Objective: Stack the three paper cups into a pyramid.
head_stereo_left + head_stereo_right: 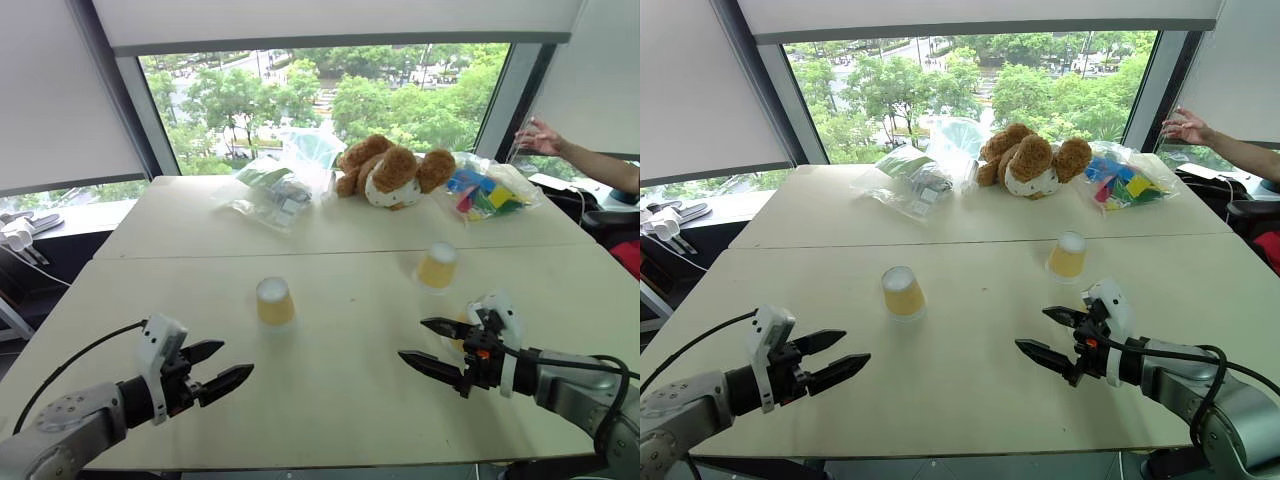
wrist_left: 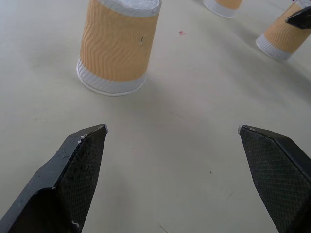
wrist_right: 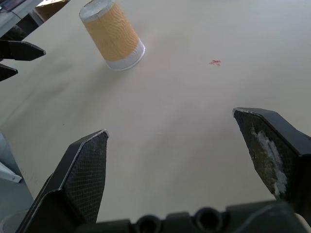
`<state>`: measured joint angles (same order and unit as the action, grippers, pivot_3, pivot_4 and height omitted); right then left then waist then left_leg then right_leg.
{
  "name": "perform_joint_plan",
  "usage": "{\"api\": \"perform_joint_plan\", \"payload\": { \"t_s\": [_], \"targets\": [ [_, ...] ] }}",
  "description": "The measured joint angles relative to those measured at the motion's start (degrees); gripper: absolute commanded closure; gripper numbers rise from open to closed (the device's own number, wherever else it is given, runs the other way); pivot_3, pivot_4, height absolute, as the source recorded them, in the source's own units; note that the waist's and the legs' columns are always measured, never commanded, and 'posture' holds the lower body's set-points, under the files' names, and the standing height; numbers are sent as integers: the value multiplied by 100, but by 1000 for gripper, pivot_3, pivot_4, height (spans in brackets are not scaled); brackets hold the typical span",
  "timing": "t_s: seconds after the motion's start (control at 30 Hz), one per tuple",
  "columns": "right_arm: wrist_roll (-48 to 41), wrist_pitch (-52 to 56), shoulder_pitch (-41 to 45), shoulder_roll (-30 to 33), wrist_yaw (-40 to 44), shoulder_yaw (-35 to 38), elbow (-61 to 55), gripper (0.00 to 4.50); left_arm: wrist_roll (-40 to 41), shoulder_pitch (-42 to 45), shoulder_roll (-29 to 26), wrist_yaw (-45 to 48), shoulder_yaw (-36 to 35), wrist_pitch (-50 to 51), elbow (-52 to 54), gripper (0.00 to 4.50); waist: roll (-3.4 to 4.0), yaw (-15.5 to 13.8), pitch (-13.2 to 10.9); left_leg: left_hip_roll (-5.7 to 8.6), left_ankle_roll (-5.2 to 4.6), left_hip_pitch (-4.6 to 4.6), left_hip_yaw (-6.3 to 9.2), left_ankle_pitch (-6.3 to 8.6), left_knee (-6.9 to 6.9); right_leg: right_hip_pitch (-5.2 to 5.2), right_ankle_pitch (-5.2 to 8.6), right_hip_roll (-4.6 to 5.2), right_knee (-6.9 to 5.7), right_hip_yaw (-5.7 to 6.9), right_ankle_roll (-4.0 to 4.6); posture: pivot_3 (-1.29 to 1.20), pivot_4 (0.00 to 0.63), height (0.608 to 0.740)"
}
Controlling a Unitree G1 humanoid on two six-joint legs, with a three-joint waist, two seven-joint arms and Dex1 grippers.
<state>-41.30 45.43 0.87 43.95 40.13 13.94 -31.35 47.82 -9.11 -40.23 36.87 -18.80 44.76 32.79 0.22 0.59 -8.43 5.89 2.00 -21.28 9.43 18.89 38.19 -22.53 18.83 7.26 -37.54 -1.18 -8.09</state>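
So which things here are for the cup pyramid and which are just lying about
For the job:
- cup mid-table
- cup farther right
- third cup behind the right hand
- left hand, open
- right hand, open

Lying about:
- plush toy
- clear bags
- bag of coloured blocks

Teddy bear (image 1: 390, 172) between plastic bags (image 1: 272, 190); table (image 1: 330, 400).
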Motion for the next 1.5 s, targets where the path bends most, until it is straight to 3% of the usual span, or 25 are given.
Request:
{"api": "perform_joint_plan", "payload": {
  "t_s": [0.63,0.8,1.07,1.23,1.5],
  "targets": [
    [71,-194,-92,-77,-473,11,-244,0,-355,232,-270,541,31,-289,-493,36,0,-2,0,0,0,0,0,0,0,-2,0,0,0,0,0,0,150,740],
    [9,-190,-34,-83,-762,259,-415,0,-505,569,-586,781,301,-277,-756,36,0,0,0,1,0,-2,1,0,-1,-4,0,0,0,0,0,0,150,740],
    [16,-188,385,-75,-1472,1073,-413,0,-990,1849,-1138,1728,818,-610,-1884,36,-1,-11,0,5,0,-6,4,0,-2,-7,0,0,-1,5,0,0,150,740],
    [469,-475,-403,-74,-1488,1806,-16,0,-956,3214,-1132,2155,1024,-500,-2490,36,-9,-85,-2,18,-1,-10,6,0,4,-5,-1,10,-3,11,-1,0,150,740],
    [513,-711,-881,-588,-1369,1899,351,0,-1035,3721,-988,2567,1410,-554,-2427,36,-6,105,-2,6,-2,-4,-11,0,2,-20,-1,5,-44,-2,-1,0,150,740]
  ]
}}
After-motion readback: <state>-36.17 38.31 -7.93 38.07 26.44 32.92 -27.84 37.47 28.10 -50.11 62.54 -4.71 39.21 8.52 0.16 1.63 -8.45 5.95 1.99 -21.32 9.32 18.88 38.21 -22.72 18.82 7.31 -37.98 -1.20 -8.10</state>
